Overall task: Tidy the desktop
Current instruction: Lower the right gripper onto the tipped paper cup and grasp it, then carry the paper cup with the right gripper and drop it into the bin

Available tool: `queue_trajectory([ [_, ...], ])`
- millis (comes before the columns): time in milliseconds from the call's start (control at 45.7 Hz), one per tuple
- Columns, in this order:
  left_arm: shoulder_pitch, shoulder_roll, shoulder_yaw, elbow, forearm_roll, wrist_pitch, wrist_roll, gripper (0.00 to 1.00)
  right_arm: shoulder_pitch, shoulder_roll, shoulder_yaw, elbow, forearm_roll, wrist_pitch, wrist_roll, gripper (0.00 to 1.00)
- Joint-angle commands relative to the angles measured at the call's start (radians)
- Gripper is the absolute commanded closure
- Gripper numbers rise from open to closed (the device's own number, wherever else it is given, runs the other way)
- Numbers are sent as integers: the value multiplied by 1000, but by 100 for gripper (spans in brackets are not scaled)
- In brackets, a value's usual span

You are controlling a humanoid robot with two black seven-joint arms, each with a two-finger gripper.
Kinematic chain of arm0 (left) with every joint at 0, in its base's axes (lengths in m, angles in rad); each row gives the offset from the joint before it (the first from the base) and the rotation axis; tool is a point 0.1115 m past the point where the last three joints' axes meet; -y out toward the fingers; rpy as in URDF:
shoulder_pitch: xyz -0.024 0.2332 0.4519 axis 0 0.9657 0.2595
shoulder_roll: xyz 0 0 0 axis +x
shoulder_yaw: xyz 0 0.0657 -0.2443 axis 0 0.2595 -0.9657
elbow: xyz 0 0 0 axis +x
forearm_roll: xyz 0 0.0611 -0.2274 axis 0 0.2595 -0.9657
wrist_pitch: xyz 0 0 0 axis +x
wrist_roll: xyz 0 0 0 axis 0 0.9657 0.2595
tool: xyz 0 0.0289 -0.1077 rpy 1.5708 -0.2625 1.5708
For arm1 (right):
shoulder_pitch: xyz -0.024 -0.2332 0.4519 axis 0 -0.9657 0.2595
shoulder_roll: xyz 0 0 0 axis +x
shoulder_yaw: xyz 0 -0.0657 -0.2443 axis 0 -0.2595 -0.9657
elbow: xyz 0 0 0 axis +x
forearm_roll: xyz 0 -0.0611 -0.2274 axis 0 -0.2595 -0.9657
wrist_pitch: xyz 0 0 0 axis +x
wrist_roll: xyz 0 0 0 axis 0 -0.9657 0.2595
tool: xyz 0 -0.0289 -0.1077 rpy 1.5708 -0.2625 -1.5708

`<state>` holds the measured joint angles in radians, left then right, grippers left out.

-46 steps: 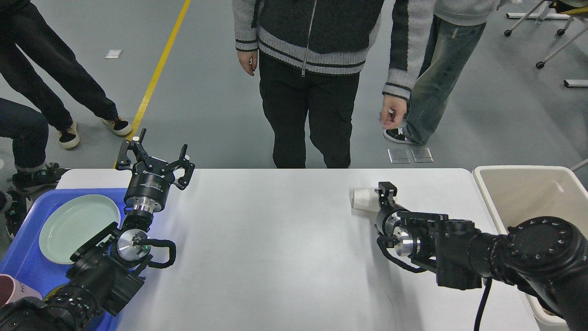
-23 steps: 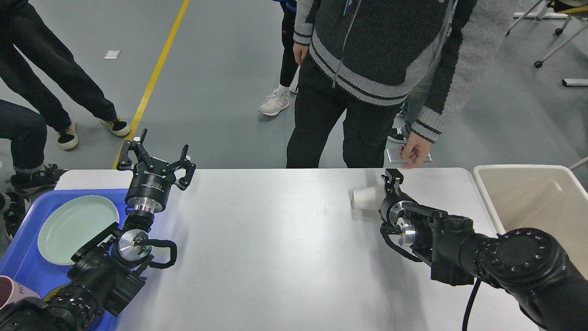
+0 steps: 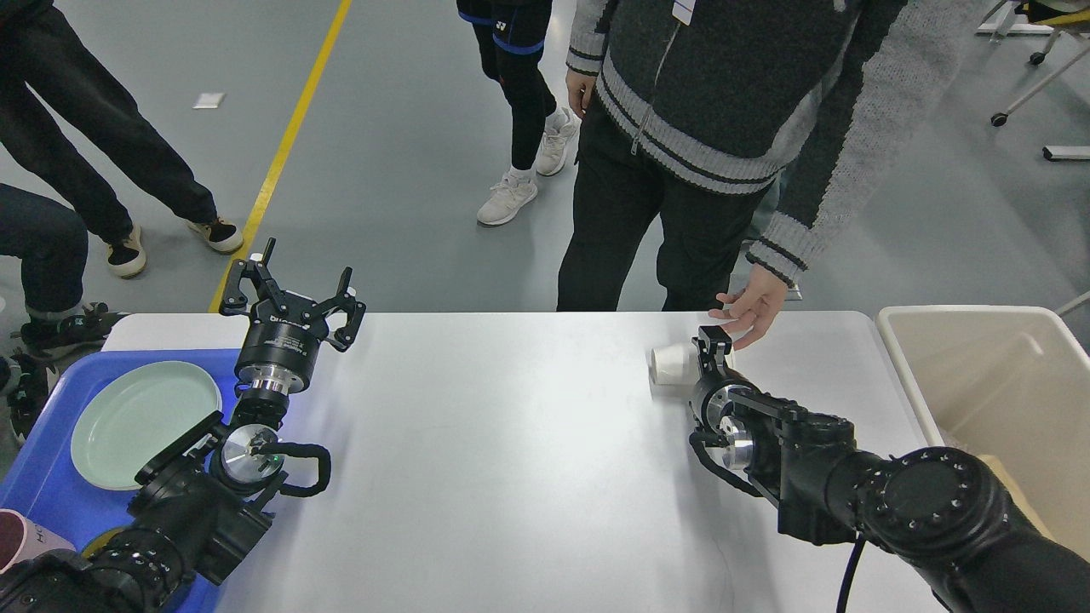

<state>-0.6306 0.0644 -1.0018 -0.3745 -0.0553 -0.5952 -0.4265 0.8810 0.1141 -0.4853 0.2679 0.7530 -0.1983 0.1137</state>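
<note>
**Bystander's hand reaches the cup**

Since earlier, a person's hand (image 3: 749, 311) has come beside the cup (image 3: 673, 363) lying on the desktop (image 3: 511, 443). Right gripper (image 3: 708, 345) by it, grip unreadable; left gripper (image 3: 294, 298) spread, empty. Wait.

Grey smooth floor (image 3: 409, 170), yellow line (image 3: 285, 140), wheeled stand legs (image 3: 1035, 47) far right.

No legible text; only faint, unreadable lettering on the pink cup (image 3: 24, 538) at lower left.
</note>
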Motion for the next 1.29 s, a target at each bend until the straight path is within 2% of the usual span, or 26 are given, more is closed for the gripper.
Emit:
queue_trajectory([
  [0,2,0,0,0,0,0,0,3,-7,1,11,-18,-6,0,-3,0],
  [241,2,0,0,-1,0,0,0,3,-11,7,11,-30,-6,5,-6,1],
  [307,0,0,-1,-1,0,0,0,3,-11,13,11,-30,-6,5,-11,7],
  [328,2,0,-1,-1,0,0,0,3,-11,15,11,-30,-6,5,-11,14],
  [372,2,-1,-1,-1,0,0,0,3,-11,16,5,-32,-7,3,-14,39],
  [394,2,-1,-1,-1,0,0,0,3,-11,21,-2,-35,-11,0,-31,59],
  [416,2,-3,-1,-1,0,0,0,3,-13,24,-3,-36,-18,-3,-39,68],
  [460,2,-5,-1,-1,0,0,0,3,-17,25,-4,-36,-35,-6,-48,94],
  [482,2,-5,-1,-1,0,0,0,3,-19,25,-3,-36,-44,-7,-49,100],
  [788,2,-5,-1,-1,0,0,0,3,-25,27,11,-29,-75,-59,-52,100],
  [941,2,-3,-1,-1,-1,0,0,3,-5,27,-9,54,-80,-58,-52,100],
  [1007,0,0,0,-1,-3,0,0,3,18,-40,-18,152,-112,-55,-51,100],
  [1095,-1,2,2,-1,-1,0,0,3,97,-195,-38,412,-205,-49,-49,100],
  [1182,-4,2,3,-1,-1,0,0,3,228,-364,-65,661,-287,-43,-45,100],
  [1270,-4,2,3,-1,-1,0,0,3,399,-485,-194,813,-322,0,-40,100],
])
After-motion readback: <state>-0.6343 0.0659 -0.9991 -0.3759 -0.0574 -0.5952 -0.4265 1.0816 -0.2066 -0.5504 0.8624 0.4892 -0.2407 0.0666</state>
